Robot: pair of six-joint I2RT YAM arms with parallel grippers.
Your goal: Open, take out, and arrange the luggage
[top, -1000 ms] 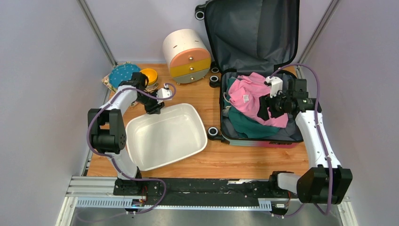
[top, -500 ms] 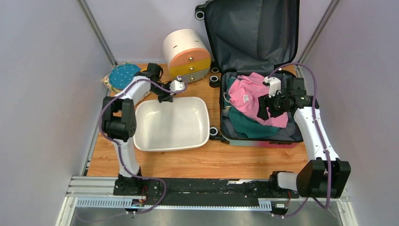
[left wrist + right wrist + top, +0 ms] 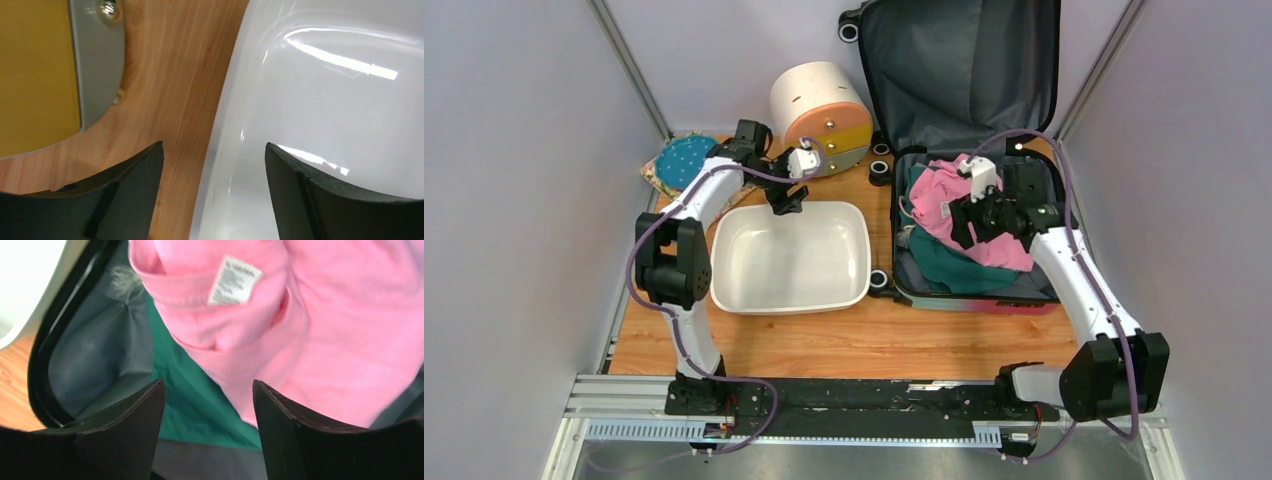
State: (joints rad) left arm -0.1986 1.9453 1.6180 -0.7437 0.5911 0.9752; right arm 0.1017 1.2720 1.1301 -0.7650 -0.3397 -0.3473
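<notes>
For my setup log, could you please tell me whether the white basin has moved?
Yes: the white basin swung square, its far edge now nearer the round cabinet.

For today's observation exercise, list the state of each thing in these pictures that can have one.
luggage, open, lid upright
pink garment, crumpled in luggage, on top
teal garment, in luggage, under pink
white basin, empty
drawer cabinet, drawers shut
left end effector, open, above basin rim
right end effector, open, above pink garment

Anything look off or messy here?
Nothing spilled or broken. The only mess is inside the open luggage: a pink garment lies crumpled over a teal garment, unfolded, with its care label showing.
</notes>
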